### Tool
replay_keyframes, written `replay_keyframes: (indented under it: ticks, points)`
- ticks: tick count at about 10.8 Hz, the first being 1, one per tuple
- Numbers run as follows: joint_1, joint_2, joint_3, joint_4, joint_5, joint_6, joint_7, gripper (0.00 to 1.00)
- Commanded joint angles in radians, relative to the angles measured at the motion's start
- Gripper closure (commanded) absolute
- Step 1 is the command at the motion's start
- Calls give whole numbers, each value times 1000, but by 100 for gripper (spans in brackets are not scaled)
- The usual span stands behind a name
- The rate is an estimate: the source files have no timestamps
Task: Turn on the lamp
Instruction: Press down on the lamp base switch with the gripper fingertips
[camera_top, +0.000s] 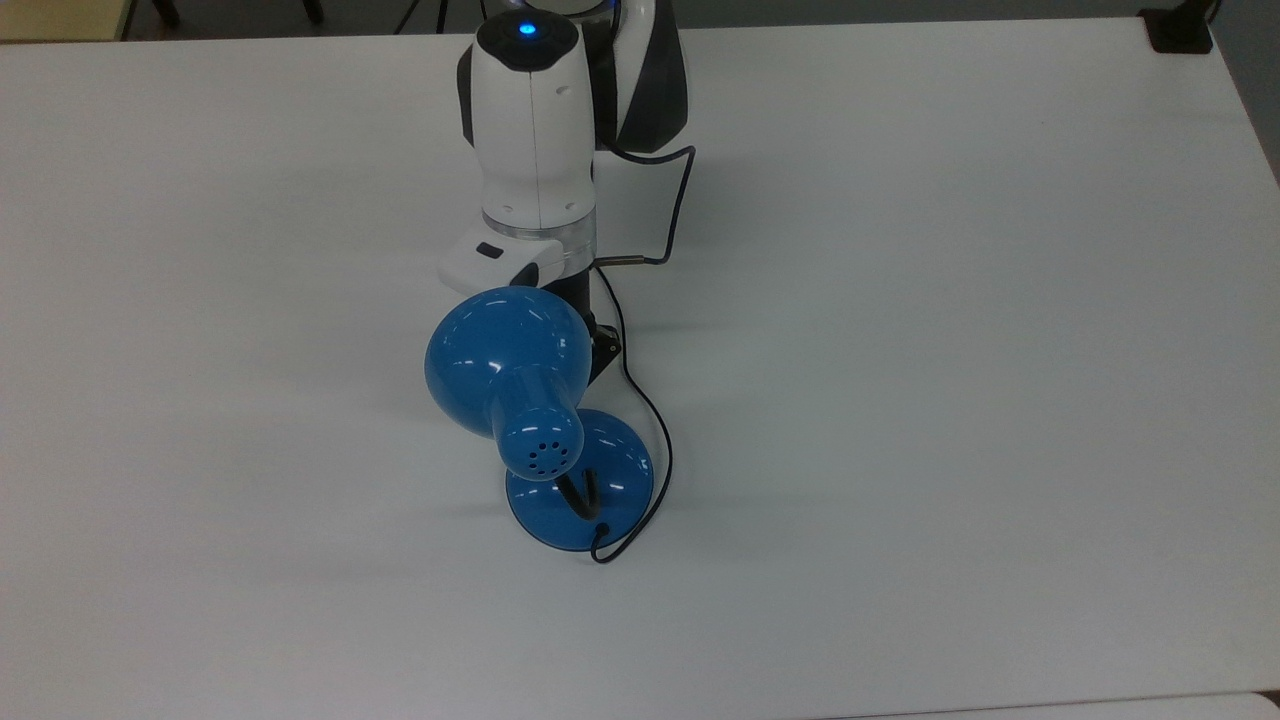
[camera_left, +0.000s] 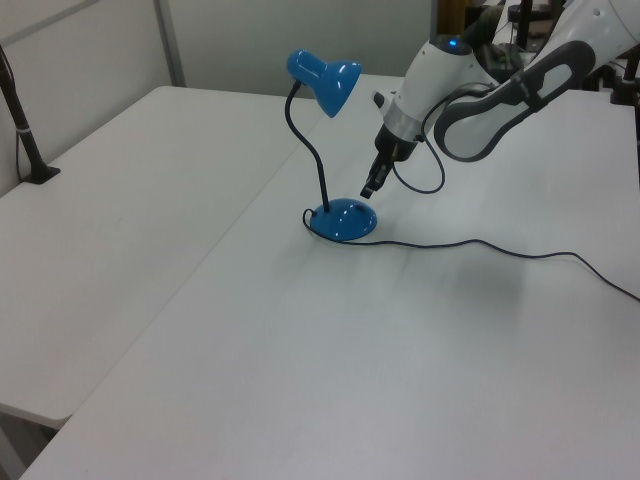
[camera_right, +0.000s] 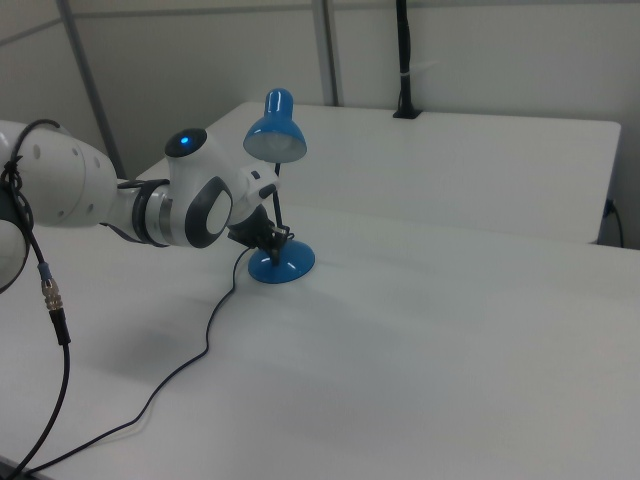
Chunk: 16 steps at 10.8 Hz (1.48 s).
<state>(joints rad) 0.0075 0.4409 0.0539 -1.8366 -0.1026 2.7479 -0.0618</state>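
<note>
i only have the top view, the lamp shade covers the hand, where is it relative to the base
Observer: In the left view the hand hangs just above the lamp's round base, on the left view's right side of it, pointing down at it.
Operator: is it touching the base yet
Observer: The left view shows a thin gap between the tip and the base, so not yet, as far as I can tell.
Operator: is the lamp lit
Observer: In the right view the underside of the shade looks pale, with no clear glow. I can't say it is on.
</note>
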Motion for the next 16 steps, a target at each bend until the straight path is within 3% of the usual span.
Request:
replay_keyframes:
  ticks: [1,10,16]
  points:
    - [5,25,9,4,6,82,-7,100]
    - [0,90,9,42,0,87,-18,100]
    - [-1,71,9,42,1,85,-32,100]
